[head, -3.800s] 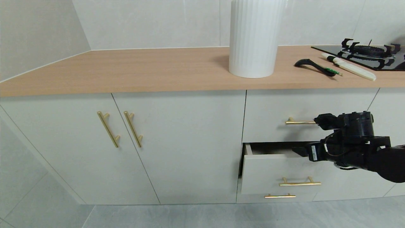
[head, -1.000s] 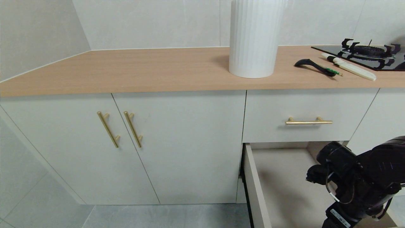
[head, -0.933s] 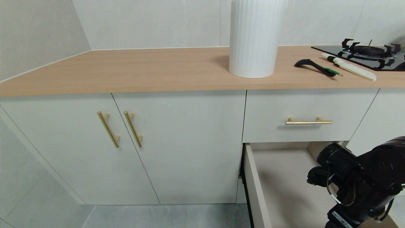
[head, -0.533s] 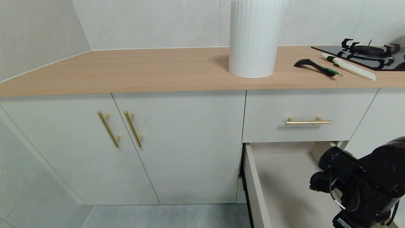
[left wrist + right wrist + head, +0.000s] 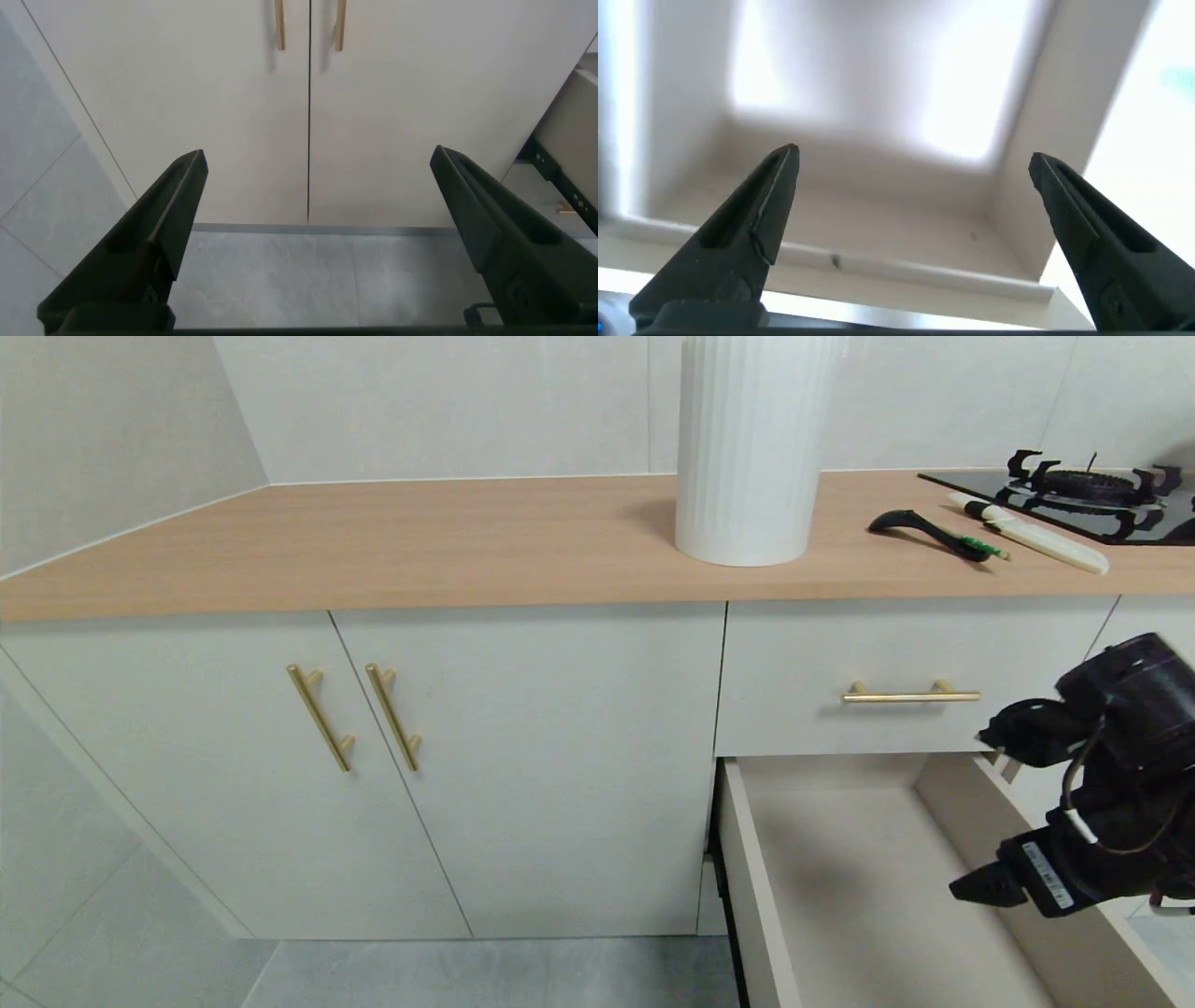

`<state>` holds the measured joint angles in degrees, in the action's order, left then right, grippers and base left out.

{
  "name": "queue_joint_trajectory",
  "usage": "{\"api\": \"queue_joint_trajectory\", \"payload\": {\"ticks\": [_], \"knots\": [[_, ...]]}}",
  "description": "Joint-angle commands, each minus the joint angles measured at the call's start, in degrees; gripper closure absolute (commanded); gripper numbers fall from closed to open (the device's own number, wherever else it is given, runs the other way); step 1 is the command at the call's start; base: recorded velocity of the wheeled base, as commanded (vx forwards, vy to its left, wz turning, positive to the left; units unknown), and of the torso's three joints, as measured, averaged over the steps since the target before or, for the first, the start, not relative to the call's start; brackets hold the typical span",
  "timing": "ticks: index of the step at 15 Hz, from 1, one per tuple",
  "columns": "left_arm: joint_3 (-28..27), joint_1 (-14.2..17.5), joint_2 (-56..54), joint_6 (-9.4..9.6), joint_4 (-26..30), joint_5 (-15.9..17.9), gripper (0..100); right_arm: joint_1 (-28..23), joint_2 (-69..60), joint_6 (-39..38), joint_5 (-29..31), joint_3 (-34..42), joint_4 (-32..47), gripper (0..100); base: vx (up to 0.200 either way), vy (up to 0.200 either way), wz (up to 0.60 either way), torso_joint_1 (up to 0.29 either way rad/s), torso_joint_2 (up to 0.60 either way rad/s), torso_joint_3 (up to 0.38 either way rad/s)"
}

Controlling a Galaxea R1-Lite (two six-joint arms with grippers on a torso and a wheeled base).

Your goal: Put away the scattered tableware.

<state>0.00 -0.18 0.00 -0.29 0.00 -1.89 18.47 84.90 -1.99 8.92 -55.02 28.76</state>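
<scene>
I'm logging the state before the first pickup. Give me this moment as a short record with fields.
lower drawer: pulled out
upper drawer: shut
right hand: open, holding nothing, over the lower drawer's right side
left hand: open, holding nothing, facing the cabinet doors
tableware not yet stored: black spoon and white knife, on the countertop beside the stove
also on countertop: white ribbed vase
</scene>
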Motion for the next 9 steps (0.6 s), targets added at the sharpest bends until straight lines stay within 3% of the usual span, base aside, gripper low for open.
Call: {"api": "queue_joint_trajectory", "payload": {"ticks": [1, 9], "knots": [[0.0, 0.0, 0.1, -0.06, 0.0, 0.0, 0, -0.5, -9.6, -1.3, -0.6, -1.5, -1.1, 0, 0.000, 0.000, 0.00, 0.000, 0.00, 0.000], [0.0, 0.0, 0.1, -0.06, 0.0, 0.0, 0, -4.8, -11.4, -1.2, -0.7, -1.0, -9.7, 0, 0.000, 0.000, 0.00, 0.000, 0.00, 0.000]]}}
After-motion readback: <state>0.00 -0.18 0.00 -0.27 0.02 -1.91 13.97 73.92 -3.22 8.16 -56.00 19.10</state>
